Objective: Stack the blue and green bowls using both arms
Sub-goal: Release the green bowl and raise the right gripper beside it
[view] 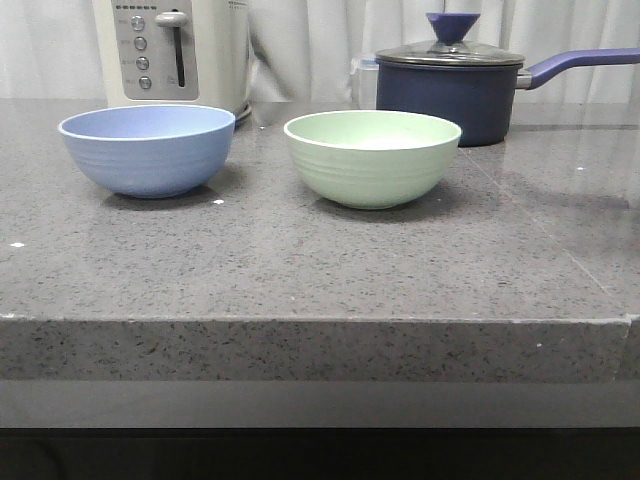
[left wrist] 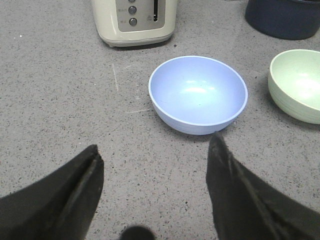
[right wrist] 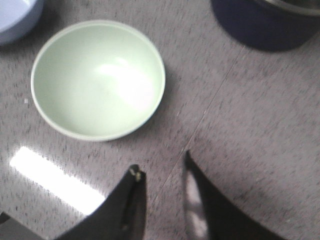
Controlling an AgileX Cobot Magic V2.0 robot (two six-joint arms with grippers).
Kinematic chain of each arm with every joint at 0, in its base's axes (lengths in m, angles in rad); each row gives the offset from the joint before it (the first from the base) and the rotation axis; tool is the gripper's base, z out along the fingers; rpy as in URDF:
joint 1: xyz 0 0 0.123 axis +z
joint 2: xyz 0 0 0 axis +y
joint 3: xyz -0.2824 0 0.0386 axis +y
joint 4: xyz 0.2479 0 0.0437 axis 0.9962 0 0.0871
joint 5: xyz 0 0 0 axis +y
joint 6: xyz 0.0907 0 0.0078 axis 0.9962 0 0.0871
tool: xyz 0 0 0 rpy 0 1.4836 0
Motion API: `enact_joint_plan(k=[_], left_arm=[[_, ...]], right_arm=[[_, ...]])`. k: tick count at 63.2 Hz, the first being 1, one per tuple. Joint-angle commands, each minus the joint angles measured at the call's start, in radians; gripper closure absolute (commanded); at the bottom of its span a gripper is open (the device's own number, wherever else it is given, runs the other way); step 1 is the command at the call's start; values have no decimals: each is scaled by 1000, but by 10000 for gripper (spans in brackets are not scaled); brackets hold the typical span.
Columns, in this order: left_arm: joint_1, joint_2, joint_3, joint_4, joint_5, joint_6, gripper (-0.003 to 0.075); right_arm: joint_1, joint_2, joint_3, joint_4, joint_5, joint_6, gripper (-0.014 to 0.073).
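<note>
The blue bowl (view: 148, 148) stands upright and empty on the grey counter at the left. The green bowl (view: 372, 156) stands upright and empty beside it, to its right, with a gap between them. Neither arm shows in the front view. In the left wrist view my left gripper (left wrist: 156, 150) is open and empty above the counter, just short of the blue bowl (left wrist: 198, 92); its right fingertip (left wrist: 218, 145) is near the bowl's rim. In the right wrist view my right gripper (right wrist: 161, 167) is open and empty, with the green bowl (right wrist: 97, 79) ahead of it.
A cream toaster (view: 175, 50) stands behind the blue bowl. A dark navy lidded saucepan (view: 462, 85) stands behind and right of the green bowl, its handle pointing right. The counter's front edge (view: 320, 320) runs across the front view.
</note>
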Motion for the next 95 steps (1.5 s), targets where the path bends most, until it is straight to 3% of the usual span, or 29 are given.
enact_joint_plan(k=[1,11,33,50,95], left_arm=[[-8,1,-34,2,-65,0,283],[-8,1,-34,2,-65,0,283],[-8,1,-34,2,-65,0,283],[-8,1,-34,2,-65,0,283],[-8,1,-34,2,-71,0,283]], right_arm=[[-2,-42,40,40,-82,-52,543],[-1,-39,131,111,-131,-150,662],[3,55,199,229,-219,-307,657],[3,111,199,230,-298,-315,657],[0,113,199,228,-335,-353,657]])
